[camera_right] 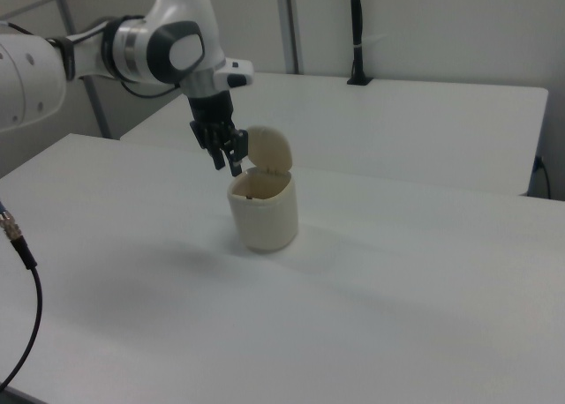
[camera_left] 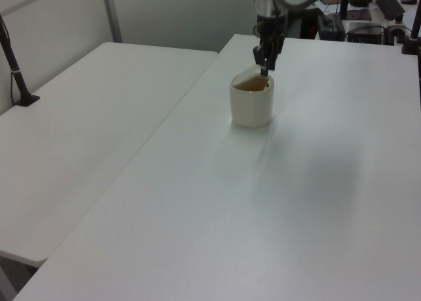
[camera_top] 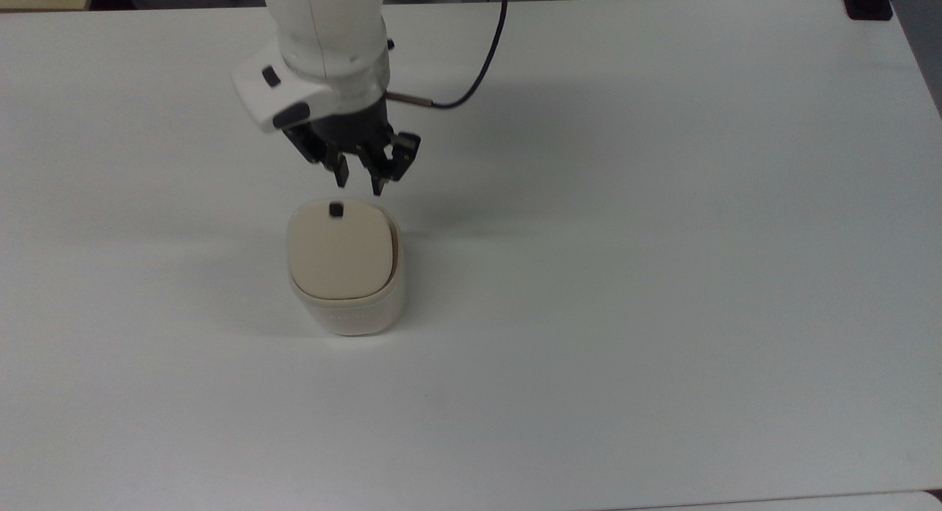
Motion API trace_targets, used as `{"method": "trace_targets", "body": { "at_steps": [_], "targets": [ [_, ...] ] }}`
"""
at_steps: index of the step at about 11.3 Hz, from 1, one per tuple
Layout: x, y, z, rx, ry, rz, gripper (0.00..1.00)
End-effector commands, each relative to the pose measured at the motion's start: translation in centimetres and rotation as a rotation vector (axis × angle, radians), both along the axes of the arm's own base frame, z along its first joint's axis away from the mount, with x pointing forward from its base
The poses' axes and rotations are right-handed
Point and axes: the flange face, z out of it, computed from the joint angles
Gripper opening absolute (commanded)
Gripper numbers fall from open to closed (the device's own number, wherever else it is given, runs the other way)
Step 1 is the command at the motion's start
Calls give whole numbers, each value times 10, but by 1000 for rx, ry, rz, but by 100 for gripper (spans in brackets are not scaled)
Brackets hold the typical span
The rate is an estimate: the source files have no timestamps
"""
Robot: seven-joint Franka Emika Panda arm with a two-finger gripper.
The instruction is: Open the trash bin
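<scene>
Cream-white plastic trash bin [camera_right: 262,212] stands open on my white surface [camera_top: 662,275].
Its beige lid [camera_right: 269,149] tilts up; my black jaws [camera_top: 360,181] hover above, slightly parted, empty.

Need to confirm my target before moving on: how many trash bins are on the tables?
1. The small cream-white plastic trash bin stands on the near white table, just below the tool, with its beige lid tipped up. The far table holds no bin.

A lab: bare white tables [camera_left: 99,117], partition walls [camera_right: 424,25], cabling.
</scene>
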Motion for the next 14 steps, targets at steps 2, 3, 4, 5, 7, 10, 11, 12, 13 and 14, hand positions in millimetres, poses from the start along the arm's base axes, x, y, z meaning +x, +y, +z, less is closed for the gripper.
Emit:
{"method": "trace_targets", "body": {
  "at_steps": [2, 3, 4, 5, 7, 10, 11, 12, 13, 14],
  "targets": [
    [-39, -13, 55, -3, 32, -31, 100],
    [-40, -14, 55, -14, 33, -19, 100],
    [-41, -14, 55, -18, 37, -12, 100],
    [-41, -14, 55, -17, 40, -12, 100],
    [-41, -23, 56, -10, 33, -29, 100],
    [-40, -18, 55, -9, 34, -34, 100],
    [-40, -19, 55, -9, 34, -35, 100],
    [-40, -19, 56, -9, 33, -35, 100],
    [-39, -20, 56, -9, 28, -36, 100],
    [-40, -22, 57, -9, 27, -41, 100]
  ]
}}
